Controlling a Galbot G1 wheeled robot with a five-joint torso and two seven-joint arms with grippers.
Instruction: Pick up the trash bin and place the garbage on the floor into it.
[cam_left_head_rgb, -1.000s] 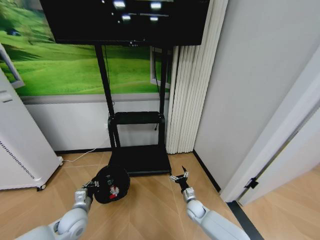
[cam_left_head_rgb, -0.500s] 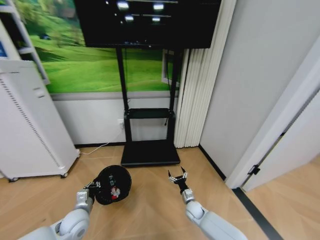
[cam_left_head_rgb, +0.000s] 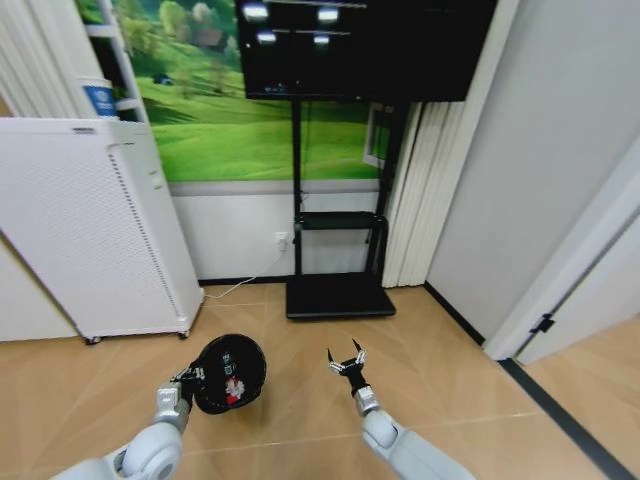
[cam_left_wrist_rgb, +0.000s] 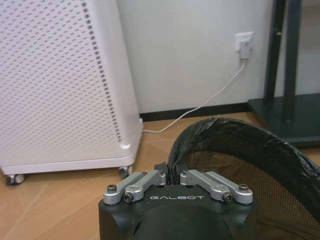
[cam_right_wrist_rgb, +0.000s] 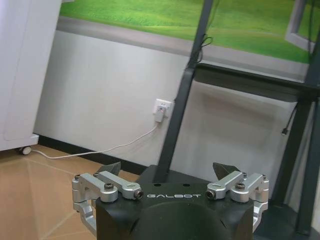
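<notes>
View swung — left gripper (cam_left_head_rgb: 187, 377) still grips trash bin (cam_left_head_rgb: 229, 373).

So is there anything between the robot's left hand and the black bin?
No. The left end effector is shut on the rim of the trash bin, which has a black bag liner and red-and-white garbage inside. The right end effector hangs open beside it, holding nothing.

Bright even indoor light; ceiling lamps glare on screen (cam_left_head_rgb: 360, 45).
</notes>
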